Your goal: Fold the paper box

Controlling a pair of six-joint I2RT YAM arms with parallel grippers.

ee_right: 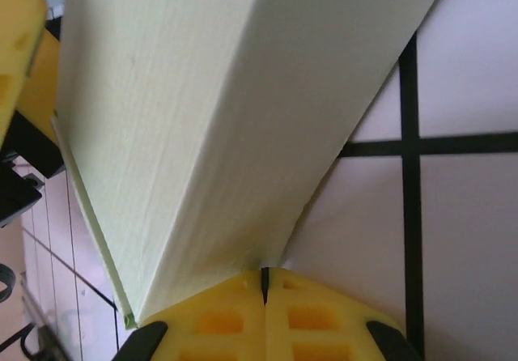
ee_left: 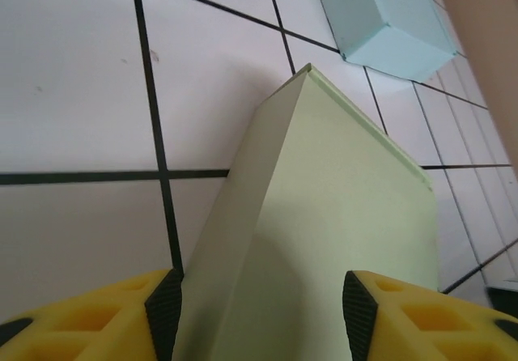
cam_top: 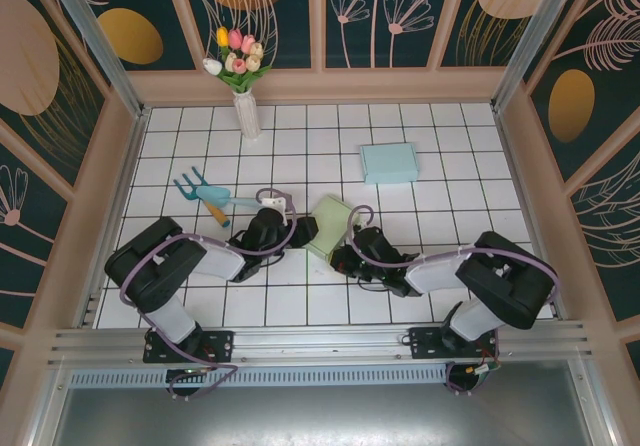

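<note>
Both arms reach inward, wrists low, grippers facing each other. Left gripper (ee_left: 259, 312): jaws parted, yellow fingers (ee_left: 89, 320) on either side. Right gripper (ee_right: 265, 284): jaws fully closed, pads meeting.

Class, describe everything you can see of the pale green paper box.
The pale green paper box is thin matte card, partly folded, its panels meeting at sharp creases. It sits tilted on the white tiled table, between both arms. The left gripper is open at its left edge; the right gripper is shut at its edge. The blue box lies apart, farther back.
</note>
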